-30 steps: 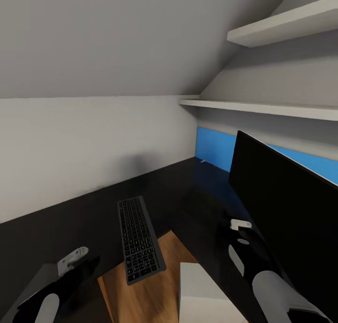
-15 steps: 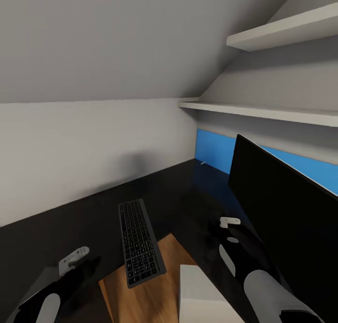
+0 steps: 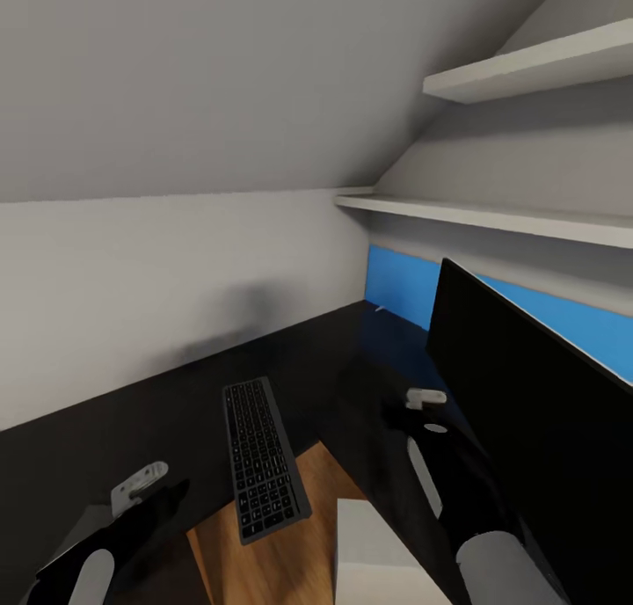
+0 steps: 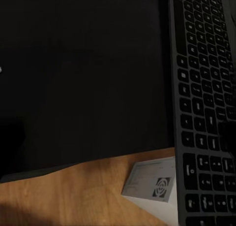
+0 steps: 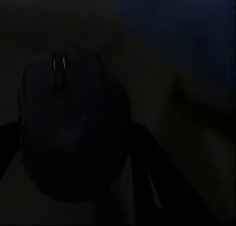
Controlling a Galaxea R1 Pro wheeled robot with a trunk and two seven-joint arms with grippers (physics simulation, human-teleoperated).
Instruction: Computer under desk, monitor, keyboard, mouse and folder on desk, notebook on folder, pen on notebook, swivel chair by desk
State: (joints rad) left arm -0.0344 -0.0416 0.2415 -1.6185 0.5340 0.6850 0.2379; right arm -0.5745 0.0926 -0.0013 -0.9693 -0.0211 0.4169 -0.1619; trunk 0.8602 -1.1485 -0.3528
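While the robot faces the corner under the sloped ceiling, its left arm sits low at the near left, the left pincer (image 3: 141, 484) showing as a small grey bracket above the glossy black table (image 3: 176, 403); whether its fingers are spread or closed I cannot tell. The left wrist view looks down on the table's near edge, with light wood floor (image 4: 73, 191) below it.

Just right of that arm the keyboard (image 3: 261, 457) lies on the table, long side running near to far, its near end jutting past the table's edge over the wood floor (image 3: 272, 552). In the left wrist view the keyboard (image 4: 204, 113) runs along one side, dark keys in a thin grey frame. Below its overhanging end stands the computer (image 3: 378, 557), a light grey box at floor level in the notch of the table; the left wrist view catches a corner of the computer (image 4: 152, 184) with a fan-like mark on it.

Further right, the right arm reaches out over the table, the right pincer (image 3: 425, 398) ending near the monitor's near-left edge. The right wrist view is very dark: a rounded black shape that looks like the mouse (image 5: 73, 132) sits between the fingers, but I cannot make out whether they grip it.

At the far right the monitor (image 3: 527, 411) stands on the table, black screen angled leftward. Behind it a blue panel (image 3: 400, 280) runs along the wall, and two white shelves (image 3: 492, 214) hang above.
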